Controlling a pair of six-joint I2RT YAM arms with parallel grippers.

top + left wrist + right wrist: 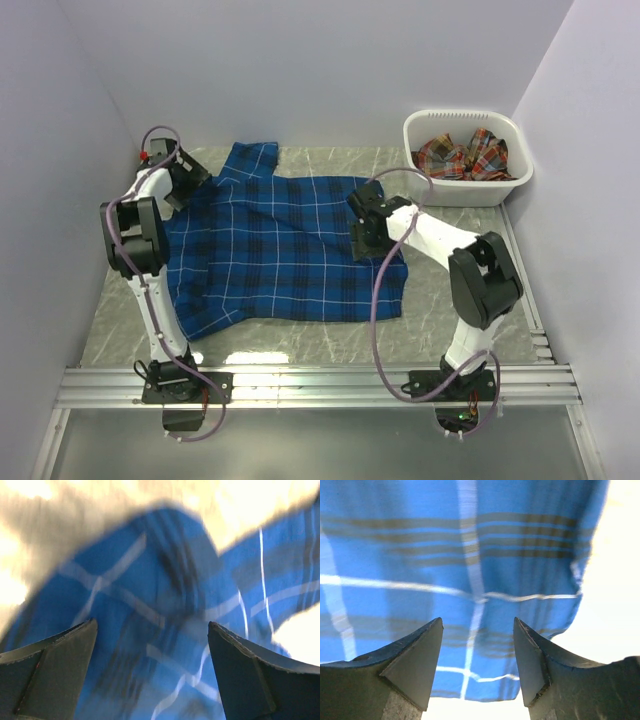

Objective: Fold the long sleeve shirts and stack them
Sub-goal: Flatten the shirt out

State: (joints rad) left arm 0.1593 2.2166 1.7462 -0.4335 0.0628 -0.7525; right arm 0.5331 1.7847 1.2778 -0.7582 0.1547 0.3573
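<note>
A royal blue plaid long sleeve shirt (280, 255) lies spread over the middle of the table, one sleeve reaching toward the back (250, 158). My left gripper (190, 183) hovers over its back-left part, open, with blurred blue cloth (150, 580) below the fingers and nothing between them (152, 625). My right gripper (362, 222) is over the shirt's right edge, open (478, 622), with nothing held; the cloth's edge (470, 555) shows just beyond its tips. A red-orange plaid shirt (462, 157) lies crumpled in the basket.
The white plastic basket (522, 172) stands at the back right corner. Grey marble tabletop (300, 345) shows in front of the shirt. An aluminium rail (320, 385) runs along the near edge. Walls close in on the left, back and right.
</note>
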